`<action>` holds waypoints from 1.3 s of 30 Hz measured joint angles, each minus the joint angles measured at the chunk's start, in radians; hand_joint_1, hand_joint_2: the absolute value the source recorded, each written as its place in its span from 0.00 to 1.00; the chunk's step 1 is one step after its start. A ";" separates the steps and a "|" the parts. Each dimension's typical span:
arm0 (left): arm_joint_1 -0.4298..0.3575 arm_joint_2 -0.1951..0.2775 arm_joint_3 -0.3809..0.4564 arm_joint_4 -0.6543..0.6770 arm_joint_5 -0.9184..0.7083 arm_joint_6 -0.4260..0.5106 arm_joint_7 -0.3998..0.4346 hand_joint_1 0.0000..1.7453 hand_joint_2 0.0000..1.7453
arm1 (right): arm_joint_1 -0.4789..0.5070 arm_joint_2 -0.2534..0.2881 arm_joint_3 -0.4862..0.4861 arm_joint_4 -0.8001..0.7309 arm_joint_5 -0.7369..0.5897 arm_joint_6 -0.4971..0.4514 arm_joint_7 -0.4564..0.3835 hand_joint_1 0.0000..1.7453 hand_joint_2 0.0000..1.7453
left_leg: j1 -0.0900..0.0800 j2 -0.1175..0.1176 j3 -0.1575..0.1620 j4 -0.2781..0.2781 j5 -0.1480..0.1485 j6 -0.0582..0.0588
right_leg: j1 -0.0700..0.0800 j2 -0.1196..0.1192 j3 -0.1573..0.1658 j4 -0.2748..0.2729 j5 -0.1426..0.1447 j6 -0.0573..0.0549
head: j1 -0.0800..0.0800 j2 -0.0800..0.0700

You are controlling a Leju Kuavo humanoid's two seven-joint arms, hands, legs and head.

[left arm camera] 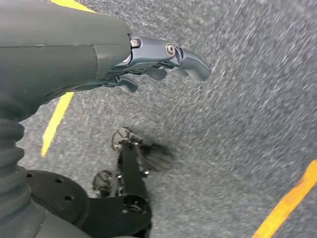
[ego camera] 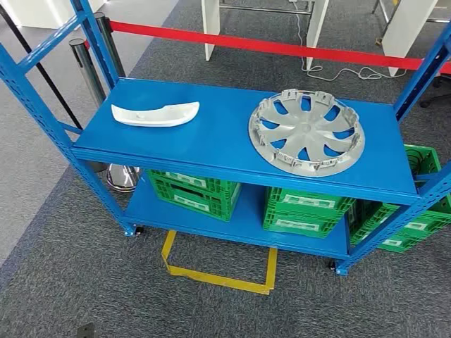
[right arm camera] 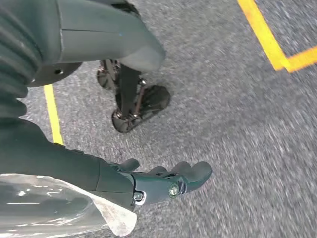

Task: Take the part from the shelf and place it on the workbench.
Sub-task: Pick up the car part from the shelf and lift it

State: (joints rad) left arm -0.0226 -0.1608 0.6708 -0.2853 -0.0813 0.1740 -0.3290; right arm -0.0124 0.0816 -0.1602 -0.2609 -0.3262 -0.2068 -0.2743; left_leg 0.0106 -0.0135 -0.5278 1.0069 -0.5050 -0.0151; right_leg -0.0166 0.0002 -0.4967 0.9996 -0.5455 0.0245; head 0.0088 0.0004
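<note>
In the left wrist view we log our left hand (left arm camera: 149,62) entering from the upper left of the frame: grey ribbed cover, smooth grey shell, dark fingers (left arm camera: 192,64) extended and slightly apart, holding nothing. In the right wrist view our right hand (right arm camera: 157,181) crosses the lower half of the frame, its dark fingers (right arm camera: 194,171) likewise stretched out and holding nothing.

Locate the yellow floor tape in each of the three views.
Head view: yellow tape outlines a box on the floor in front of the blue shelf.
Left wrist view: two separate strips, one running behind the arm.
Right wrist view: an angled corner and a separate strip.
Shared landmark: the grey carpet.
</note>
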 joint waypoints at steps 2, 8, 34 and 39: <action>-0.006 -0.005 0.022 0.004 -0.004 0.011 -0.012 0.00 0.00 | -0.004 0.003 -0.008 0.005 -0.008 -0.013 -0.010 0.00 0.00 | 0.000 0.000 0.000 0.000 0.000 0.000 | 0.000 0.000 0.001 0.000 0.000 0.000 | 0.000 0.000; -0.025 -0.020 0.097 0.022 -0.049 0.116 -0.087 0.00 1.00 | -0.022 0.016 -0.045 0.024 -0.017 -0.132 -0.079 0.00 1.00 | 0.000 0.000 0.000 0.000 0.000 0.000 | 0.000 0.000 0.002 0.000 0.000 0.000 | 0.000 0.000; -0.027 -0.034 0.129 0.029 -0.138 -0.048 -0.259 0.00 0.00 | 0.120 0.204 -0.521 -0.981 0.285 0.093 -0.380 0.00 1.00 | -0.001 0.000 -0.001 0.001 0.001 0.001 | -0.002 -0.002 0.002 0.000 0.001 0.001 | 0.000 0.000; -0.026 -0.035 0.130 0.029 -0.148 -0.083 -0.296 0.00 0.00 | 0.209 0.237 -0.435 -1.225 0.302 0.024 -0.387 0.00 1.00 | -0.002 0.000 -0.001 0.001 0.001 0.001 | -0.002 0.000 0.001 0.000 0.001 0.001 | 0.000 0.000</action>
State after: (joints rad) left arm -0.0484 -0.1957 0.8010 -0.2560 -0.2297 0.0912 -0.6245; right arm 0.1963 0.3182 -0.5955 -1.4857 -0.0238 -0.1829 -0.6616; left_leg 0.0091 -0.0136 -0.5287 1.0078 -0.5041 -0.0137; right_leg -0.0186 0.0000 -0.4955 1.0000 -0.5448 0.0256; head 0.0089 0.0004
